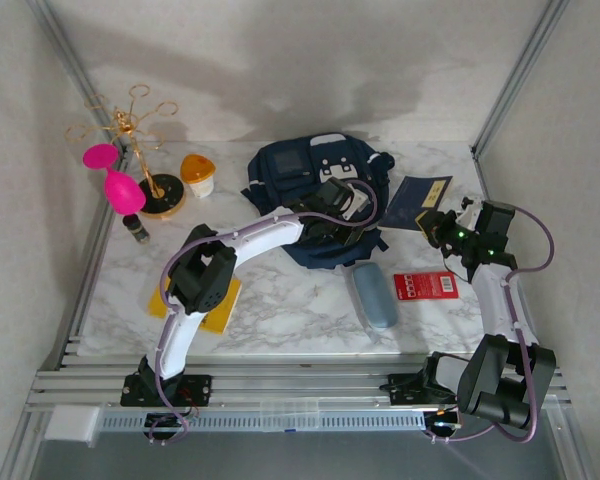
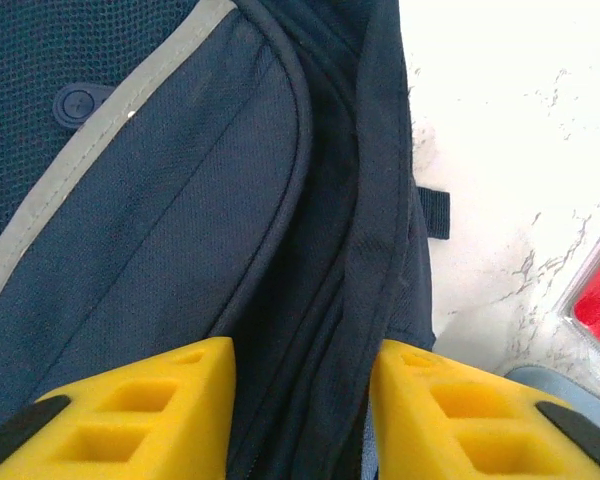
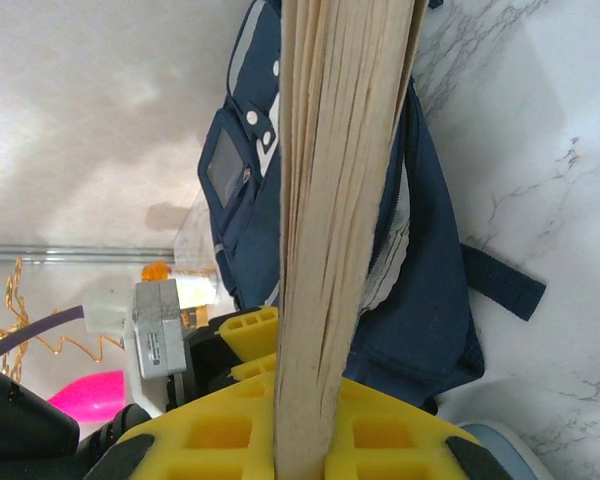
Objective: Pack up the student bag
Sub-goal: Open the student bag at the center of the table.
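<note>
The navy student bag [image 1: 315, 185] lies at the back middle of the marble table. My left gripper [image 1: 345, 205] reaches over its right side. In the left wrist view its yellow fingers [image 2: 450, 410] stand apart on either side of a raised fold of the bag's [image 2: 180, 220] fabric rim, and the left gripper [image 2: 300, 350] is open around it. My right gripper [image 1: 442, 225] hovers to the right of the bag, shut on a dark-blue book [image 1: 420, 203]. The book's pale page edges [image 3: 345, 150] run up between the right gripper's [image 3: 305, 390] jaws, with the bag [image 3: 430, 300] behind.
A light-blue case [image 1: 373, 293] and a red packet [image 1: 426, 286] lie in front of the bag. A yellow flat item [image 1: 220, 305] sits under the left arm. At the back left are a gold rack [image 1: 130, 130], a pink goblet [image 1: 115, 180], an orange-lidded jar [image 1: 197, 173] and a small dark bottle [image 1: 137, 230].
</note>
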Robot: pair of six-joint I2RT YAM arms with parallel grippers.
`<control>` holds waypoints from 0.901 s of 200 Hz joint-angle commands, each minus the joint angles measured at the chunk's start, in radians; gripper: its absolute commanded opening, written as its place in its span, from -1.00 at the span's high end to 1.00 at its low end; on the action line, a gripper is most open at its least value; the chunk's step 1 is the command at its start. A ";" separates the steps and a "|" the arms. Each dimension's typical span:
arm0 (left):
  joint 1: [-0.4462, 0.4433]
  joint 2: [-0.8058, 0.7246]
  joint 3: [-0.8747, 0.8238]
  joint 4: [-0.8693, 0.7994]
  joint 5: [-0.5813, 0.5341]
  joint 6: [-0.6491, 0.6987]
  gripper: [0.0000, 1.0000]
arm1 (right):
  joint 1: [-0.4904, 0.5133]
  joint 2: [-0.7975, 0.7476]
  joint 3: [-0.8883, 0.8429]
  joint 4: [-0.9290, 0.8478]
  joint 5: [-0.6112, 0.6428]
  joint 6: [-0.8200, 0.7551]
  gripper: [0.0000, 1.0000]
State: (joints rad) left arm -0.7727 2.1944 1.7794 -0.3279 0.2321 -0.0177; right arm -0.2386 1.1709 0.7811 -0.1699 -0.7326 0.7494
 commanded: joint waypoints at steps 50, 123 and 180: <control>0.001 0.039 0.026 -0.044 0.015 0.018 0.70 | -0.008 -0.018 -0.016 0.040 -0.019 -0.024 1.00; 0.013 -0.108 0.009 -0.021 -0.060 -0.013 1.00 | -0.008 -0.018 0.026 -0.024 -0.038 -0.074 1.00; 0.023 -0.267 -0.002 0.024 -0.221 -0.070 1.00 | 0.005 -0.034 0.086 -0.157 -0.071 -0.123 1.00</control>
State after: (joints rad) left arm -0.7639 2.0350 1.7672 -0.3454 0.1223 -0.0441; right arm -0.2398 1.1690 0.8021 -0.2710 -0.7563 0.6788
